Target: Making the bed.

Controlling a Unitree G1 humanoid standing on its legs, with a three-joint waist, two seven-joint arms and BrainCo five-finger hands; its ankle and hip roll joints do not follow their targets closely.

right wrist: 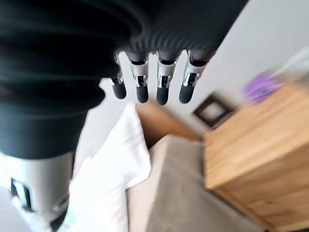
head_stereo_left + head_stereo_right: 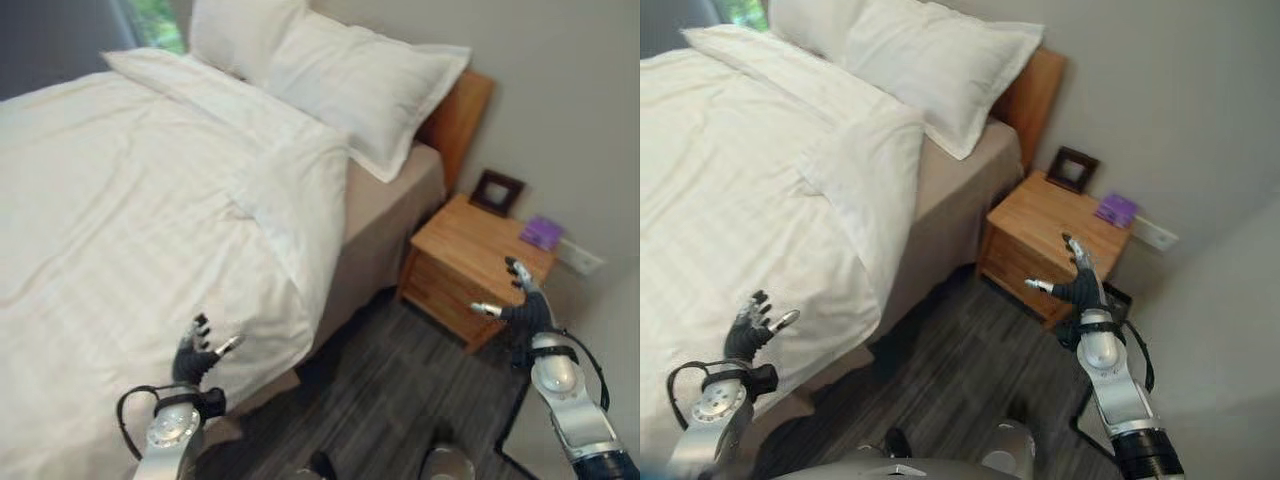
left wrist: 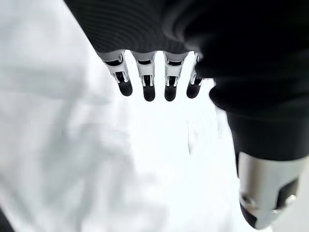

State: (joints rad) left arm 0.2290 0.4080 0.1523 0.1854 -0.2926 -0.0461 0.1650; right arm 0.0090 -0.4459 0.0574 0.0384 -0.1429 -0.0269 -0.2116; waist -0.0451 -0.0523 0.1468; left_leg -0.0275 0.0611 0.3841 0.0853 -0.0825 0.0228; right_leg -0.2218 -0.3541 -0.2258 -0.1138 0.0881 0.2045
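Observation:
A white duvet [image 2: 130, 210] covers the bed, its top edge folded back near two white pillows [image 2: 350, 80] at the wooden headboard [image 2: 462, 115]. The duvet's side hangs over the beige mattress [image 2: 385, 215]. My left hand [image 2: 197, 358] hovers open over the duvet's lower side edge, fingers straight and holding nothing; its fingers [image 3: 147, 79] show above white cloth. My right hand [image 2: 522, 303] is raised open in front of the nightstand, away from the bed, its fingers [image 1: 161, 82] spread.
A wooden nightstand [image 2: 475, 260] stands beside the bed with a dark picture frame [image 2: 497, 191] and a purple item [image 2: 541, 232] on it. Dark plank floor [image 2: 380, 400] runs between bed and nightstand. A grey wall [image 2: 570, 110] lies behind.

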